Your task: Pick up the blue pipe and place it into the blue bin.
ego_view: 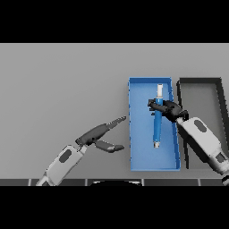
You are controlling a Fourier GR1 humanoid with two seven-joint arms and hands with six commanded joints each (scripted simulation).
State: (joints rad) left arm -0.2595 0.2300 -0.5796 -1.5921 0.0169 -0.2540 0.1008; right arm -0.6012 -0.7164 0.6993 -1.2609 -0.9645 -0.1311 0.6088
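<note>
Grey table (62, 89), nothing fancy. Right hand (167, 109) curling round blue pipe (158, 123), hovering over blue bin (138, 152) beneath. Probably lowering first, then uncurling gently. Left hand (100, 134) idling, fingers straight.

Tabletop (62, 80): matt grey, smooth. Blue bin (134, 129): smooth, plastic-looking. Blue pipe (158, 123): glossy, with white tip.

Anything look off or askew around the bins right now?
Nothing stands out. The blue pipe lies lengthwise over the blue bin, right hand curled round it. The black bin sits square beside it; left hand idles open.
</note>
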